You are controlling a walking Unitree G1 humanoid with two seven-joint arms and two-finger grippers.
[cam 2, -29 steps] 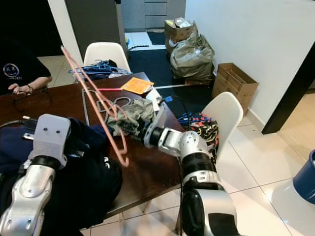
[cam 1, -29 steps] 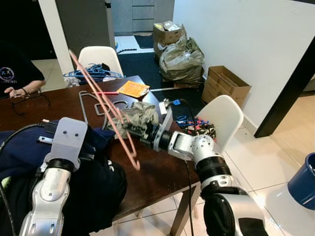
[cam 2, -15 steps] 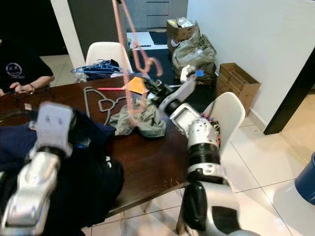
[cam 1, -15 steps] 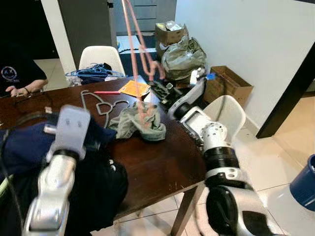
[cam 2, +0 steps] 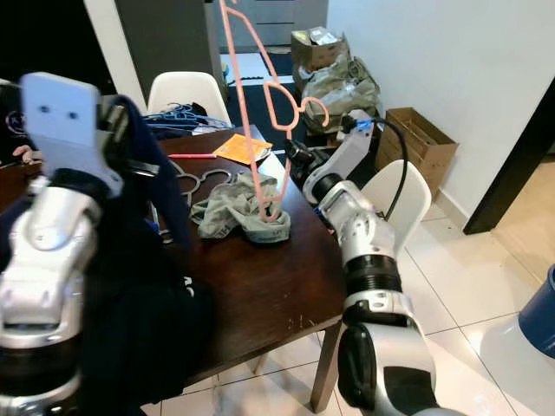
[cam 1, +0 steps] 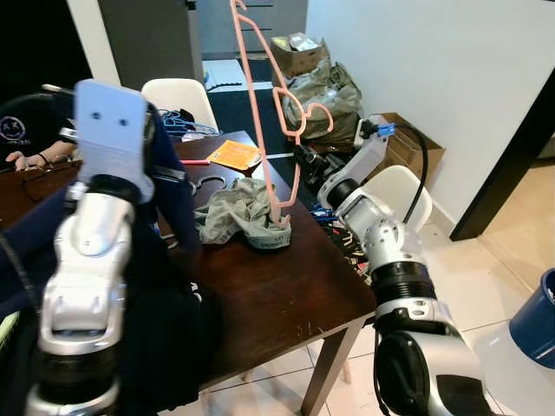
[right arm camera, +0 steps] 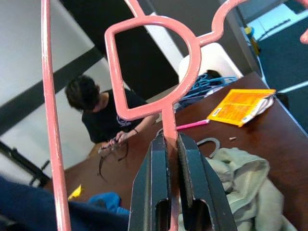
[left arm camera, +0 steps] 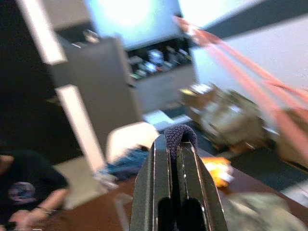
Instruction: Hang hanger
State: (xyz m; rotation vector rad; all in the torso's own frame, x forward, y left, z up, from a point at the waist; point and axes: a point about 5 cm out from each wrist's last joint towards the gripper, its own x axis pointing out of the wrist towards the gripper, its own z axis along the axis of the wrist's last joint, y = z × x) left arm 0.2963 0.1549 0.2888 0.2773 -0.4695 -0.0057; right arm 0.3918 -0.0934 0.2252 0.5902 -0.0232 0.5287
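On our left we see a person's hand point(cam 1: 19, 159) resting on the dark brown wooden table point(cam 1: 286, 299), with the dark sleeve above it. Our left arm is raised high in front of us, and a dark navy garment point(cam 1: 165, 186) drapes from it down over the near edge of the table. In the left wrist view, the left gripper point(left arm camera: 176, 144) has its two black fingers pressed together on a fold of that navy fabric, which bulges out just past the fingertips.

Behind the table stands a white plastic chair point(cam 1: 180, 94) carrying a heap of blue hangers point(cam 1: 178, 121). On the tabletop lie grey wire hangers point(cam 1: 204, 184), an orange booklet point(cam 1: 234, 155) and, nearer the middle, a crumpled grey-green cloth point(cam 1: 238, 212).

The thin pink plastic hanger point(cam 1: 264, 113) stands nearly upright above the table, its lower end in the air above the crumpled cloth and its hook point(cam 1: 319, 117) curling to the right. In the right wrist view, the right gripper point(right arm camera: 172, 144) pinches the hanger's straight stem just below the rounded loop, fingers closed tightly on it. The right arm reaches in from the table's right edge.

Further right are a second white chair point(cam 1: 403, 195), an open brown cardboard box point(cam 1: 408, 143) against the white wall, and a stuffed olive bag point(cam 1: 325, 91) on the floor.
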